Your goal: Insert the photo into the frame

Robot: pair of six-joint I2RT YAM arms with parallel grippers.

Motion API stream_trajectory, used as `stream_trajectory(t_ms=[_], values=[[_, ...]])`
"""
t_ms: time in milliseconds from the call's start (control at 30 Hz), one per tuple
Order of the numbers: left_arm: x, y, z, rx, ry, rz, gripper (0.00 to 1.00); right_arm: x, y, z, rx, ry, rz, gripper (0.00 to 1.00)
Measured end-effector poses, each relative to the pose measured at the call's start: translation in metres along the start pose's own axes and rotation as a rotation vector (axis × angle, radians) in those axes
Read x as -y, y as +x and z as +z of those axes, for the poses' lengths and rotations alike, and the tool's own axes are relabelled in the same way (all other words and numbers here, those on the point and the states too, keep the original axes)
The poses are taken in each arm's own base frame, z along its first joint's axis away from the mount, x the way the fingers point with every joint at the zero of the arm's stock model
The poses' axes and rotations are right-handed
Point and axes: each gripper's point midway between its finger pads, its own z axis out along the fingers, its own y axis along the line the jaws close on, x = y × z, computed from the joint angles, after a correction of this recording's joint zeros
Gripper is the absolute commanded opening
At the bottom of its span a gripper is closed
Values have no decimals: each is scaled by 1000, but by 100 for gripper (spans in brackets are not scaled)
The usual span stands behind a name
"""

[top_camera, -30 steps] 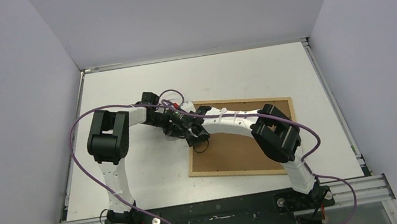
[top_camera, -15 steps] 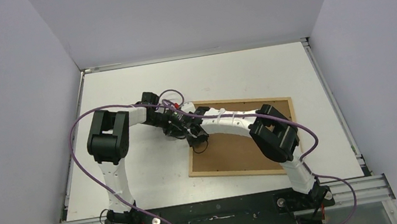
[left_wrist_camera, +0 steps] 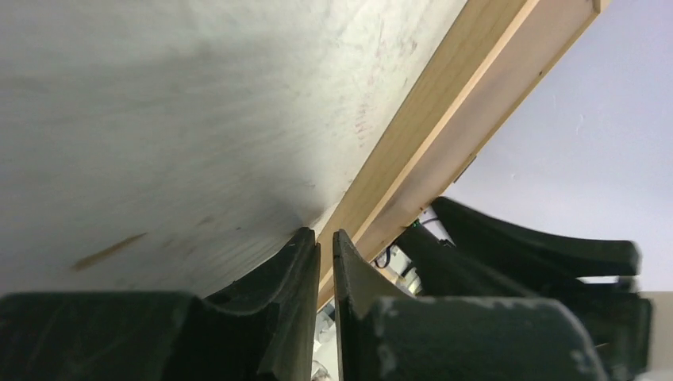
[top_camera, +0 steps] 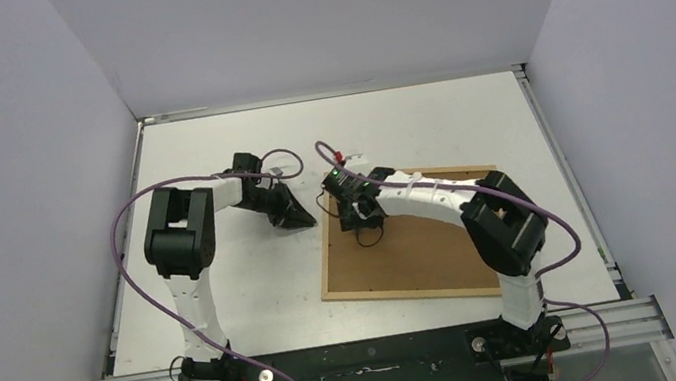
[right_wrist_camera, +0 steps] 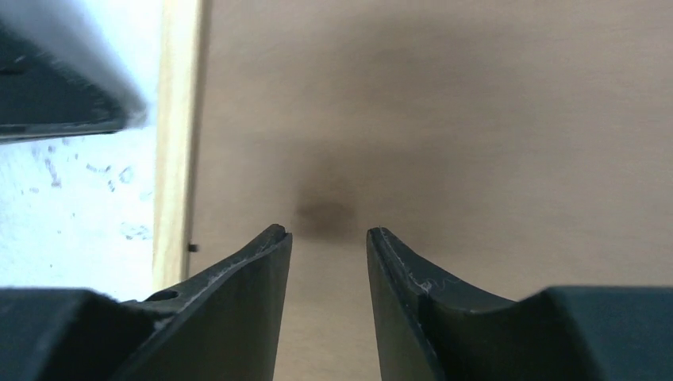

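The light-wood frame point(top_camera: 400, 294) lies flat on the table point(top_camera: 258, 293), filled by a brown backing board point(right_wrist_camera: 476, 119). The photo shows in no view; it may sit under that board, though that is a guess. The left gripper point(left_wrist_camera: 325, 236) is low on the table just beside the frame's outer rail, jaws pinched to a sliver with nothing visible between them. The right gripper point(right_wrist_camera: 327, 232) hovers over the board just inside that rail, jaws partly apart and empty. Seating the board probably wants a straight downward press near the edge — left fingertips bracing the rail so the frame cannot skid
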Motion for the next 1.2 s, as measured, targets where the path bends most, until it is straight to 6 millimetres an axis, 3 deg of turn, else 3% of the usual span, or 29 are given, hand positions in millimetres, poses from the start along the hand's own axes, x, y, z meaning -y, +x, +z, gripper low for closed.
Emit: stream_trajectory(t_ms=[133,233,333,400,500,567,700,800,967,1200], values=[[-1,-16,-11,57,-20,5,21,44,-30,-23,65,29,112,49],[1,-21,-18,99,-37,34,31,87,-52,-43,121,85,203,61],[10,-22,-29,143,-44,84,34,143,-63,-58,147,179,304,73],[16,-20,-38,174,-52,123,36,195,-66,-66,156,272,398,79],[20,-16,-46,209,-78,173,38,277,-51,-75,136,431,543,86],[20,-11,-47,217,-98,198,39,317,-32,-81,108,515,615,88],[12,2,-38,199,-144,212,44,367,19,-85,17,602,748,90],[7,11,-31,180,-173,219,47,381,61,-80,-68,600,842,91],[5,18,-18,162,-210,247,52,370,106,-70,-160,484,959,92],[9,10,-8,155,-244,262,54,344,108,-54,-171,283,1018,92]])
